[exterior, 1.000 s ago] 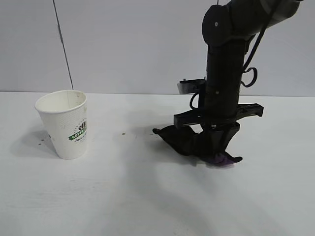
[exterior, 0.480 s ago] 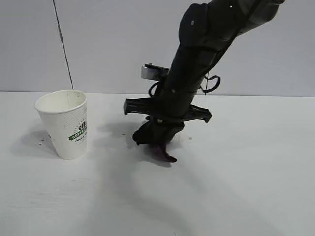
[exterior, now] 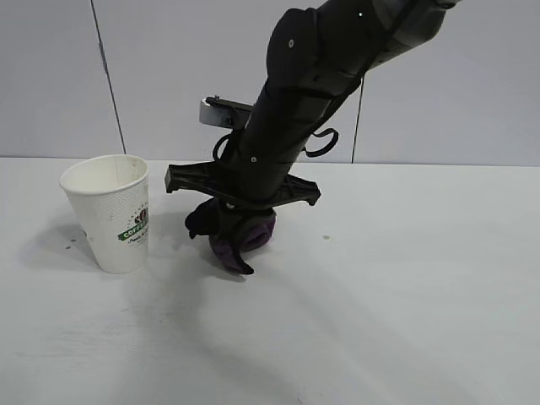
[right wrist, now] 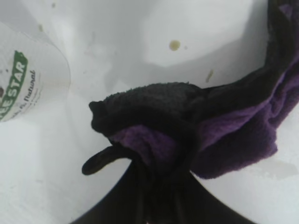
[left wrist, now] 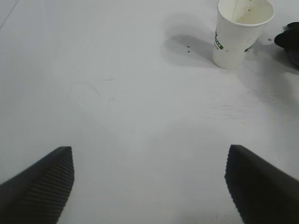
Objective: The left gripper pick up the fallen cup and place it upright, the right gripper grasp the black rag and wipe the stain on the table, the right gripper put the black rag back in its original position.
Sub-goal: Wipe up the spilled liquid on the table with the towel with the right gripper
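Exterior view, right hand clamped on black rag, upright cup lettered "COFFEE", left hand wide open

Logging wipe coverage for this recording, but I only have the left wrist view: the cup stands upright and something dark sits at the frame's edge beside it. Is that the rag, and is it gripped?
Observer: Yes. The right gripper is shut on the black rag, pressing it to the table just beside the cup, not touching it.
Operator: Any stain left?
Observer: The right wrist view shows a yellowish-brown drop and a smaller smear on bare table beyond the rag.
Operator: And my own arm?
Observer: The left gripper is out of the exterior view; its fingers stand wide open and empty.
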Controlling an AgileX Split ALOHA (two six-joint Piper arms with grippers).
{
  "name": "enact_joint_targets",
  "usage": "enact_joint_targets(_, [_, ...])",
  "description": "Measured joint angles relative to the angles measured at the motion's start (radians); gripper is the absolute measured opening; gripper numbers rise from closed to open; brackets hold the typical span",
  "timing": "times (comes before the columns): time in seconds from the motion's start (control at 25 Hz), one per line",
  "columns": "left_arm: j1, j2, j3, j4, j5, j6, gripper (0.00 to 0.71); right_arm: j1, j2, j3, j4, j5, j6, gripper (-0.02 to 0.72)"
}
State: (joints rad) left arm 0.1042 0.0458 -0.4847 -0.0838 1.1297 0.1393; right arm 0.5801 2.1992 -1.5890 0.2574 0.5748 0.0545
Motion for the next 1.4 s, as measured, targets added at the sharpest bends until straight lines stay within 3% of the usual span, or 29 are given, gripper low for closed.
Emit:
enact_joint_targets(0.16, [0.0, 0.0, 0.0, 0.0, 0.0, 0.0, 0.632, 0.002, 0.004, 0.0, -0.08, 0.022, 0.004, 0.043])
enact_joint_targets(0.28, [0.0, 0.0, 0.0, 0.0, 0.0, 0.0, 0.632, -0.014, 0.014, 0.0, -0.203, 0.06, 0.067, 0.043])
enact_joint_targets(0.44, [0.0, 0.0, 0.0, 0.0, 0.0, 0.0, 0.632, -0.064, 0.015, -0.001, -0.323, 0.144, 0.136, 0.043])
enact_joint_targets(0.72, [0.0, 0.0, 0.0, 0.0, 0.0, 0.0, 0.632, -0.178, 0.015, -0.008, -0.41, 0.302, 0.147, 0.043])
enact_joint_targets(0.88, [0.0, 0.0, 0.0, 0.0, 0.0, 0.0, 0.632, -0.214, 0.015, -0.009, -0.455, 0.352, 0.147, 0.043])
enact_joint_targets(1.12, [0.0, 0.0, 0.0, 0.0, 0.0, 0.0, 0.632, -0.218, 0.015, -0.009, -0.574, 0.424, 0.148, 0.043])
enact_joint_targets(1.2, [0.0, 0.0, 0.0, 0.0, 0.0, 0.0, 0.632, -0.218, 0.015, -0.009, -0.561, 0.423, 0.151, 0.043])
enact_joint_targets(1.24, [0.0, 0.0, 0.0, 0.0, 0.0, 0.0, 0.632, -0.218, 0.015, -0.01, -0.526, 0.417, 0.151, 0.043])
enact_joint_targets(1.32, [0.0, 0.0, 0.0, 0.0, 0.0, 0.0, 0.632, -0.218, 0.015, -0.01, -0.407, 0.387, 0.126, 0.043])
enact_joint_targets(1.4, [0.0, 0.0, 0.0, 0.0, 0.0, 0.0, 0.632, -0.215, 0.015, -0.01, -0.219, 0.339, 0.054, 0.043])
